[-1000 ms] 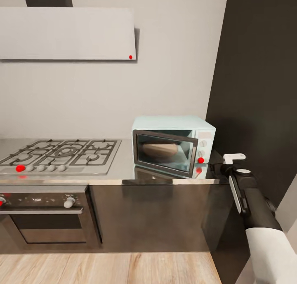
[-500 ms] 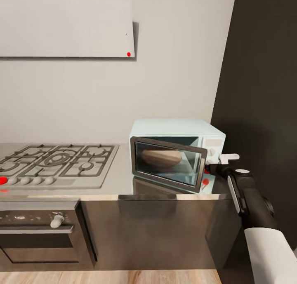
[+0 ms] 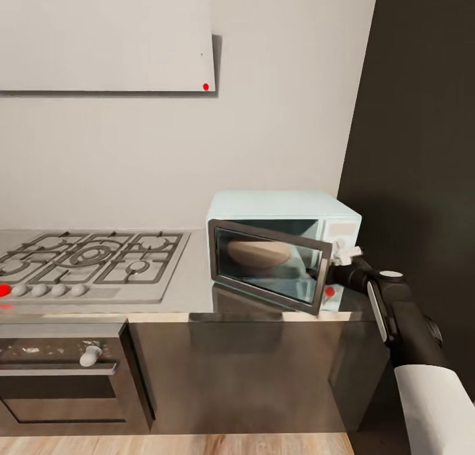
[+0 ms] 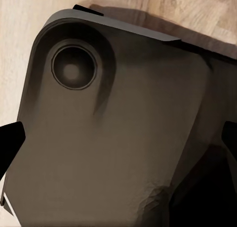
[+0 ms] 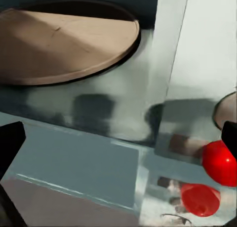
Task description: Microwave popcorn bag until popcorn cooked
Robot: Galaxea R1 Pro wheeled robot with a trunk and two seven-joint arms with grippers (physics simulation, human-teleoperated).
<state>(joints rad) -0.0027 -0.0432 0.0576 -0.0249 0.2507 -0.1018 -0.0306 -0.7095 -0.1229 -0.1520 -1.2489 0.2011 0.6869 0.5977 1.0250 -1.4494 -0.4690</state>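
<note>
The pale mint-blue microwave point(image 3: 285, 207) stands at the right end of the countertop point(image 3: 188, 293), its dark glass door point(image 3: 269, 265) ajar. Through the glass I see a tan-brown rounded shape point(image 3: 257, 251) point(image 5: 64, 39) that looks like the turntable; no popcorn can be made out. My right gripper point(image 3: 331, 260) point(image 5: 118, 138) is open, with its fingers at the door's free edge, beside the red dot point(image 5: 218, 162) on the control panel. My left gripper point(image 4: 118, 138) is open too, hanging over the robot's own dark body point(image 4: 123, 138).
A gas hob point(image 3: 92, 257) fills the counter's left part, with a steel oven point(image 3: 66, 369) below and a hood point(image 3: 105, 42) above. A dark wall panel point(image 3: 422, 144) rises just right of the microwave. Wooden floor point(image 4: 15, 49) lies below.
The view shifted right and closer a second ago. Since then my right gripper has moved left from beside the microwave's panel to the door's free edge. The door stays ajar.
</note>
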